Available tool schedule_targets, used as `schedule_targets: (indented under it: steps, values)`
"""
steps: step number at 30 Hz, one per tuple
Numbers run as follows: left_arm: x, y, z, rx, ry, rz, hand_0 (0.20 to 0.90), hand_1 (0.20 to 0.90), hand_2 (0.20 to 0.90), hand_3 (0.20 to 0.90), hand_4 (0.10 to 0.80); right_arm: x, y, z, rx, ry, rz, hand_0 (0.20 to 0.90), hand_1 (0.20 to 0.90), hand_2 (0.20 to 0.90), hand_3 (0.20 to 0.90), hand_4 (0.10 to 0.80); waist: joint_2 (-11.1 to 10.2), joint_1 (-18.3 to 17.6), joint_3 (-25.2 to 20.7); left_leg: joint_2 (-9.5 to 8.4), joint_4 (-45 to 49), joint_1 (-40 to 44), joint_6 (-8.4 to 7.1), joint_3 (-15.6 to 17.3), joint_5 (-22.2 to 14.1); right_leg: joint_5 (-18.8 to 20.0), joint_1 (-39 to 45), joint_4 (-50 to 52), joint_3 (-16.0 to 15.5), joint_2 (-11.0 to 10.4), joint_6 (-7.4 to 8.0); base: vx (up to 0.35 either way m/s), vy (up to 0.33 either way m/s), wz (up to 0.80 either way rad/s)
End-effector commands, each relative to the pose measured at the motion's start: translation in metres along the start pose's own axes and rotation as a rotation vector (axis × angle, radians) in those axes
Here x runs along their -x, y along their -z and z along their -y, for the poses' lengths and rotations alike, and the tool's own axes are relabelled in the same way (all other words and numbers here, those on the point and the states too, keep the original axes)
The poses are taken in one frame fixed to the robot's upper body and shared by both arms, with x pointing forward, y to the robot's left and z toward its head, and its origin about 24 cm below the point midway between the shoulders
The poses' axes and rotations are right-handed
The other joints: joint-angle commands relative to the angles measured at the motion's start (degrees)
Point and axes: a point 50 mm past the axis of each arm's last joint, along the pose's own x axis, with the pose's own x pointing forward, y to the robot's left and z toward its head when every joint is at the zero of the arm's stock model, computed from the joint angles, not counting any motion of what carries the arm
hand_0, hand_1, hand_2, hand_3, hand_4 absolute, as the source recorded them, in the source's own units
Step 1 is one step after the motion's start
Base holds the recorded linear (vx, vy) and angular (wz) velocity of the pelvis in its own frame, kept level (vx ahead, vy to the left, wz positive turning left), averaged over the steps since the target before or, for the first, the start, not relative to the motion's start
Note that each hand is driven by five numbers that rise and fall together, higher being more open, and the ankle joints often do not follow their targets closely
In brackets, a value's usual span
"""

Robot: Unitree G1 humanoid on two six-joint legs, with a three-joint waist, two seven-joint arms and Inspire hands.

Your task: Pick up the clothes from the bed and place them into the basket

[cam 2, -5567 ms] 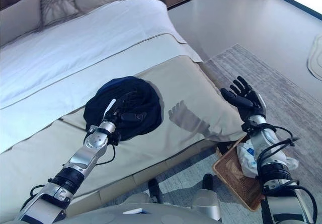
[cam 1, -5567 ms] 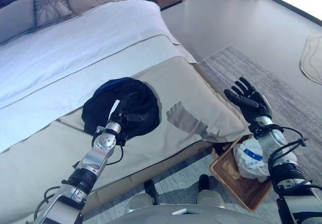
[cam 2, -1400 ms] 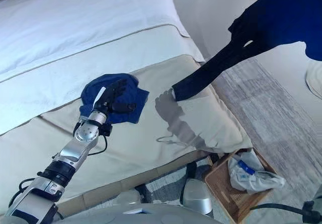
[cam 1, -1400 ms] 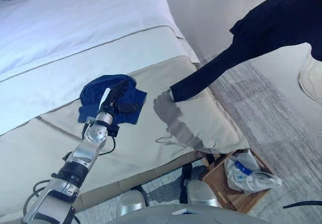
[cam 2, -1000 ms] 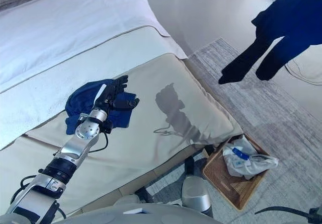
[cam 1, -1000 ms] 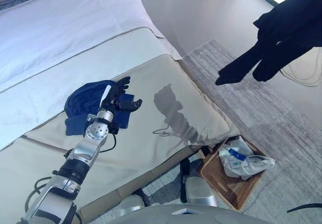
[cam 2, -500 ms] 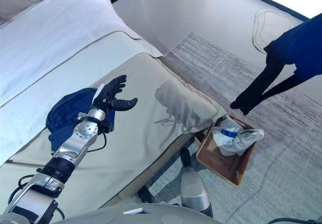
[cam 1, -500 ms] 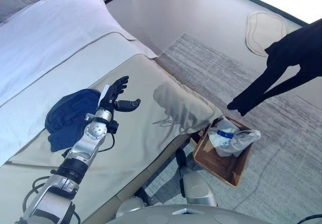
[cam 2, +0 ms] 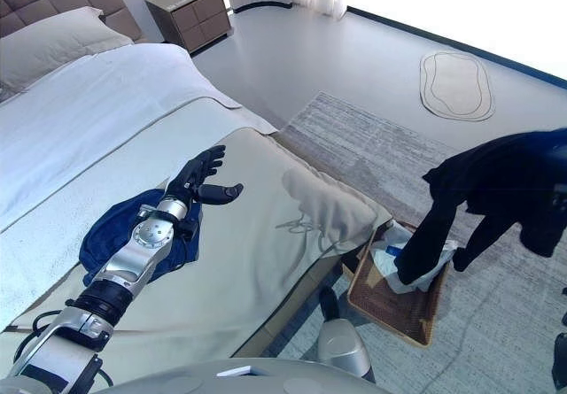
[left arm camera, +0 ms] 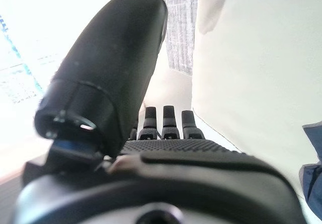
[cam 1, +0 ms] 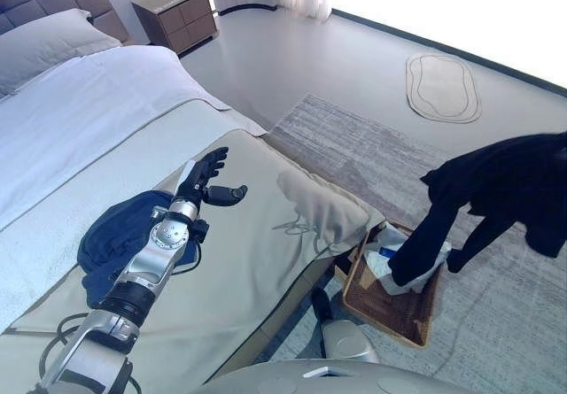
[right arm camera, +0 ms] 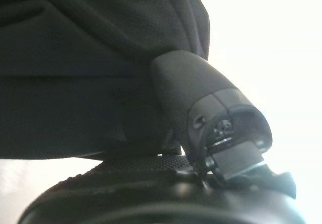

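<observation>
The dark navy long-sleeved garment [cam 1: 509, 190] hangs from my right hand [right arm camera: 201, 133], thumb pinched into its cloth in the right wrist view. One sleeve trails down onto the white crumpled cloth [cam 1: 390, 257] inside the rectangular woven wicker basket [cam 1: 390, 301]; the garment's bulk hangs above the basket and off to its far side, away from the bed. Its long axis runs near vertical, so I judge the coming move to be a shift towards the basket, then a lowering. A second garment, a crumpled blue cloth [cam 1: 111, 239], lies on the beige bed cover [cam 1: 266, 235], well apart from the basket. My left hand [cam 1: 205, 181] hovers beside it, fingers spread, holding nothing, the nearer hand for it.
</observation>
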Motion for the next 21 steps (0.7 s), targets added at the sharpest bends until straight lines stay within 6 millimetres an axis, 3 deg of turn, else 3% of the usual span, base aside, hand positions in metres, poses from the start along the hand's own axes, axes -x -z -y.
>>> schedule_targets:
  steps: [1,11,15,21]
  values:
    - [-0.005,-0.022,-0.010,-0.094,-0.016,0.109,0.900,0.900,0.900,0.900,0.800,0.003,-0.064,0.001,-0.029,-0.019,0.312,0.300,0.300,0.300,0.200,0.100,-1.5,-0.1,-5.6,0.02,1.7,-3.9,1.20,-3.3,-1.5,-6.3,5.4,1.2,-1.5,1.1,2.84,0.013,-0.053,-0.08]
    - [-0.005,-0.023,-0.001,-0.096,0.003,0.108,0.900,0.900,0.900,0.900,0.800,0.005,0.009,-0.037,-0.063,-0.094,0.083,0.300,0.300,0.300,0.200,0.100,-0.3,0.6,-4.3,0.15,2.3,-4.8,1.47,-2.3,-1.7,-5.9,4.2,1.2,-2.3,0.6,2.93,-0.008,-0.037,-0.05]
    - [-0.004,-0.025,-0.001,-0.094,0.000,0.117,0.900,0.900,0.900,0.900,0.800,0.010,0.039,-0.041,-0.098,-0.073,-0.019,0.300,0.300,0.300,0.200,0.100,0.2,0.7,-3.6,0.28,2.8,-5.0,1.54,-2.0,-2.0,-6.0,4.1,1.4,-2.4,0.4,2.85,0.000,0.000,0.00]
    - [-0.005,-0.030,0.004,-0.093,0.010,0.127,0.900,0.900,0.900,0.900,0.800,0.014,0.066,-0.042,-0.076,-0.055,-0.110,0.300,0.300,0.300,0.200,0.100,1.2,1.2,-2.7,0.22,3.3,-5.6,1.52,-2.4,-2.1,-6.1,3.8,1.5,-2.7,0.1,2.83,0.000,0.000,0.00]
